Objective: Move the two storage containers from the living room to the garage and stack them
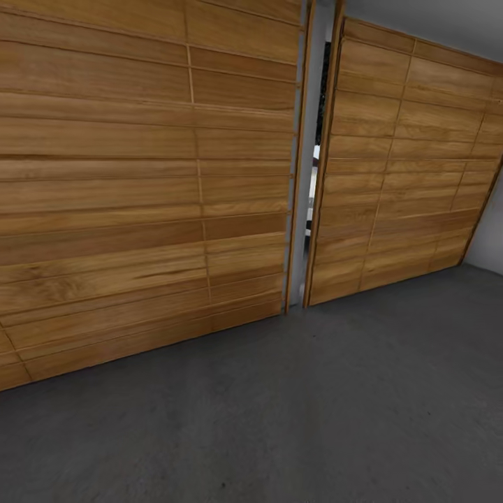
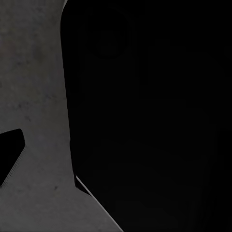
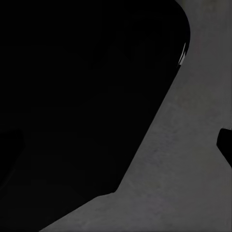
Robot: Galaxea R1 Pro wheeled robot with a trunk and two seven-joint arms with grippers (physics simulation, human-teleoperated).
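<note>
In the left wrist view, a small dark wedge (image 2: 10, 153) entered from the edge of the picture over the grey floor (image 2: 34, 96). It may have been one finger of the left claw, but I cannot tell whether that claw was apart or together, and nothing was seen held in it. A large black shape (image 2: 154, 121) with a rounded corner covered most of this view; it was too dark to make out what it was.

The right wrist view was much the same. A small dark piece (image 3: 225, 145) stood at the picture's edge above the floor (image 3: 183, 174), and a big black mass (image 3: 82, 96) with a curved outline took up the rest. The state of the right claw also could not be told.

The head view gave what the wrist views did not: the garage itself. Two wide doors of horizontal brown planks stood side by side, the left door (image 1: 140, 181) closer and the right door (image 1: 405, 168) further back. Between them was a narrow gap (image 1: 316, 168) with something bright behind it. A pale wall (image 1: 489, 237) met the right door at the corner. The dark grey, slightly mottled floor (image 1: 293, 419) spread out in front of the doors.
</note>
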